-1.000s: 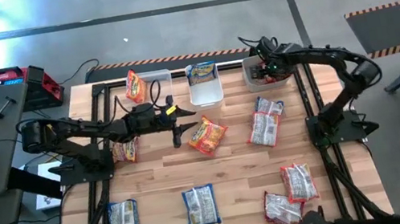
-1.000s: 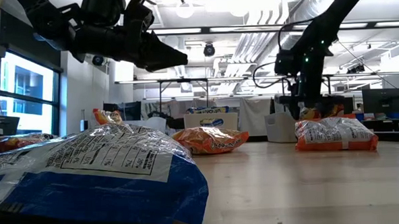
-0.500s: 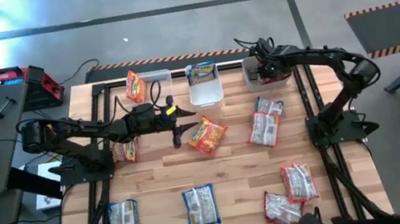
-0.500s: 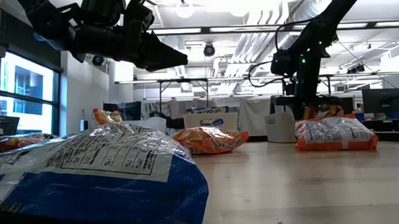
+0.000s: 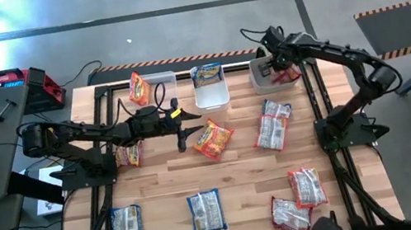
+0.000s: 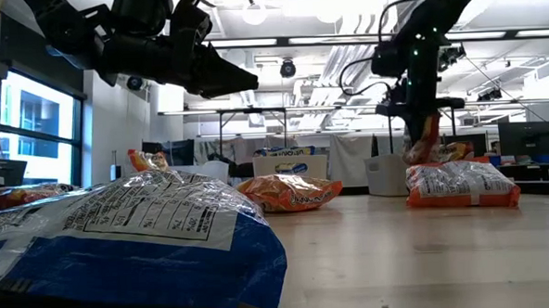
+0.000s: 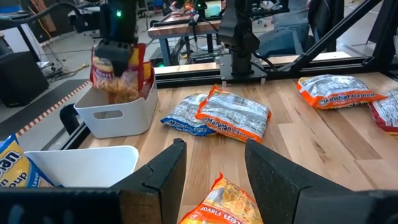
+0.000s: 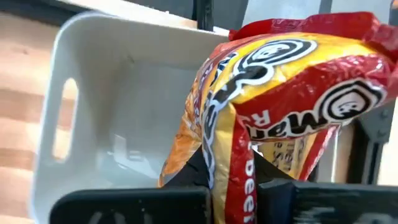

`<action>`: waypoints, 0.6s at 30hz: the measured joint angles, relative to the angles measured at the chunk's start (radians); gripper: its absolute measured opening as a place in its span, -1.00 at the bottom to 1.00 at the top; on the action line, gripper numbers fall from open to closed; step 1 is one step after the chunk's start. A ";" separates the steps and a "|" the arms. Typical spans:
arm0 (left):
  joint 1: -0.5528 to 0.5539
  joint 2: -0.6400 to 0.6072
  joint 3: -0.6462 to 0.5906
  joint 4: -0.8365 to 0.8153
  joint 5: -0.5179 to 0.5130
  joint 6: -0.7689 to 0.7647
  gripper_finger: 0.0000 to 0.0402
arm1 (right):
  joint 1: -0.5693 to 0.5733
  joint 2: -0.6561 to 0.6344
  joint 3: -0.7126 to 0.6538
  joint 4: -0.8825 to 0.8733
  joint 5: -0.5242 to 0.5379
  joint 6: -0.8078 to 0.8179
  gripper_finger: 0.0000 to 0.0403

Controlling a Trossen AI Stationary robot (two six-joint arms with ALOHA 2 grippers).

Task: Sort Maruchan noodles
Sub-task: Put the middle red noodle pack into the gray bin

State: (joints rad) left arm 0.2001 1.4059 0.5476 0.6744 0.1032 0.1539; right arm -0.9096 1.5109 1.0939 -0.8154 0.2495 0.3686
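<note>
My right gripper hovers over the white bin at the table's far right. It is shut on a red-and-yellow noodle packet. My left gripper stands open and level above an orange packet near the table's middle, touching nothing. The far left bin holds an orange packet standing on end. A blue packet leans in the middle bin. Red-and-white packets and blue ones lie flat on the table. My right gripper pinches the packet's upper end between its two fingers, coming steeply from above. The plastic is bunched where the fingers close on it. The packet hangs below the gripper, its lower end about level with the bin's rim.
Another orange packet lies under my left arm. A further red-and-white packet sits at the near right. Black frame rails run along both table sides. Bare wood lies between the middle and near rows of packets.
My right gripper has risen from inside the far right bin and rolled somewhat. The red-and-yellow packet has come up with it and now hangs over the bin instead of lying in it.
</note>
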 joint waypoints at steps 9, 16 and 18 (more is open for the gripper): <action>0.000 0.000 0.000 0.001 0.000 -0.001 -0.23 | 0.000 0.069 0.003 -0.015 0.065 -0.177 -0.99; 0.000 0.000 0.000 0.002 0.000 -0.001 -0.23 | 0.002 0.121 0.003 -0.005 0.095 -0.212 -0.99; 0.000 0.000 0.000 0.003 0.000 -0.001 -0.23 | 0.006 0.131 0.004 -0.004 0.112 -0.213 -1.00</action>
State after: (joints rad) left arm 0.2005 1.4059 0.5476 0.6769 0.1032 0.1528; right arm -0.9032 1.6419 1.0981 -0.8192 0.3619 0.1559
